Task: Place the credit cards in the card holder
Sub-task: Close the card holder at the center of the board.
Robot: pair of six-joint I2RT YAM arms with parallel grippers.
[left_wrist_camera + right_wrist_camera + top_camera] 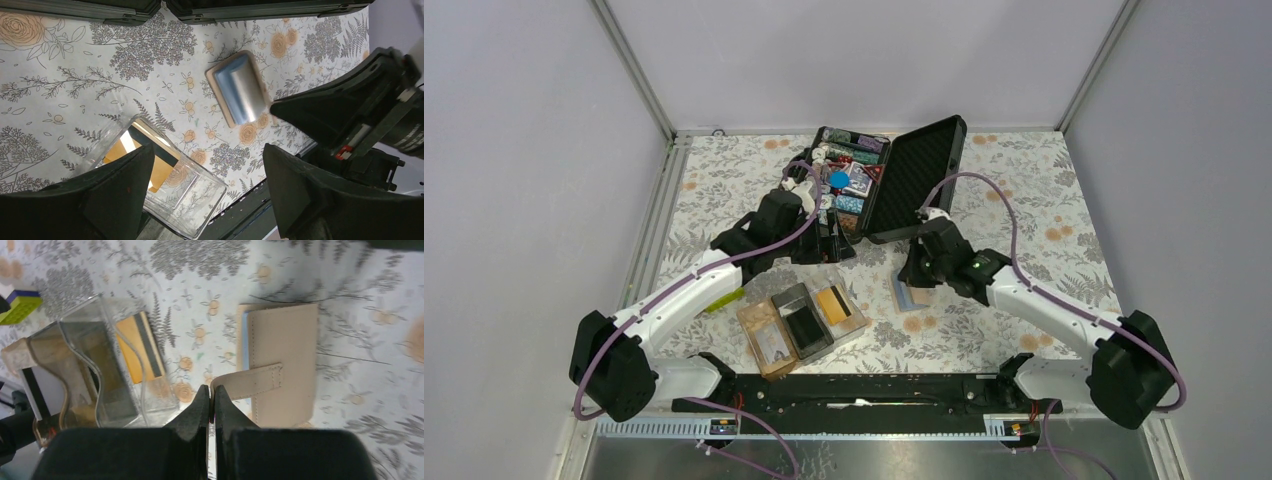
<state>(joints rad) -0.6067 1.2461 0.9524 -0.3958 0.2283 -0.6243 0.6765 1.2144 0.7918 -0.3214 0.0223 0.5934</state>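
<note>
1. Nearest the arms: card holder, with one gold-orange credit card in its right compartment
2. Just beyond: left gripper, jaws wide apart, holding nothing
3. Rightwards: right gripper, pinched shut, tips gripping strap of beige wallet
4. Farthest: black chip case, lying open

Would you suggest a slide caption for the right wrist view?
Shut right end effector at beige wallet strap; gold credit card in card holder.
</note>
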